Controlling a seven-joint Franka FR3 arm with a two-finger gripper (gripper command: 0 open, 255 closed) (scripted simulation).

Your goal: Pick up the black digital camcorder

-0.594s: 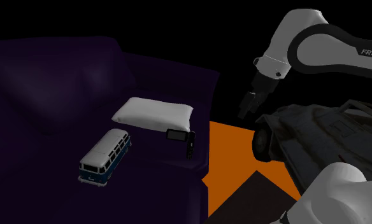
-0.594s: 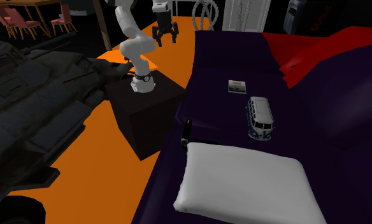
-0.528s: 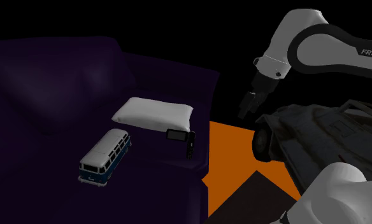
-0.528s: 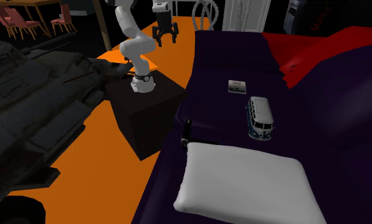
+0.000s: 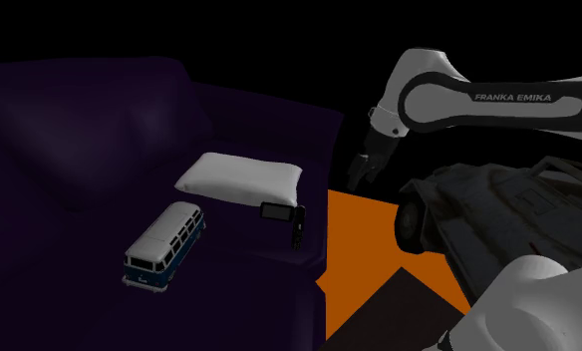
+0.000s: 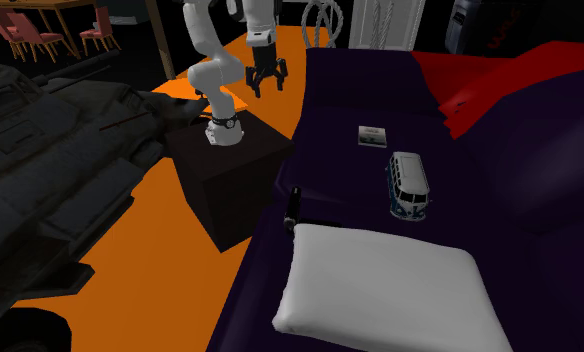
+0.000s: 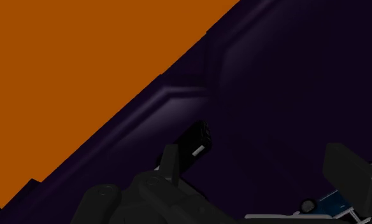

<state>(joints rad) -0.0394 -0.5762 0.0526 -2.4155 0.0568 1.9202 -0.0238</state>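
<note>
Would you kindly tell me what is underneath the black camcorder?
The camcorder stands on the dark purple sofa seat, near its edge, beside the white pillow. The patch directly beneath it is covered.

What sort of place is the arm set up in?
Probably a living room in a house: a long dark purple sofa with a white rectangular pillow on it, and pinkish-red dining chairs at a wooden table in the background.

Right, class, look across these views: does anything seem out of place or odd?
Yes: a big dark armoured-looking vehicle sits on the orange floor beside the stand, indoors near dining chairs. Also, the black camcorder stands right at the front edge of the sofa.
</note>
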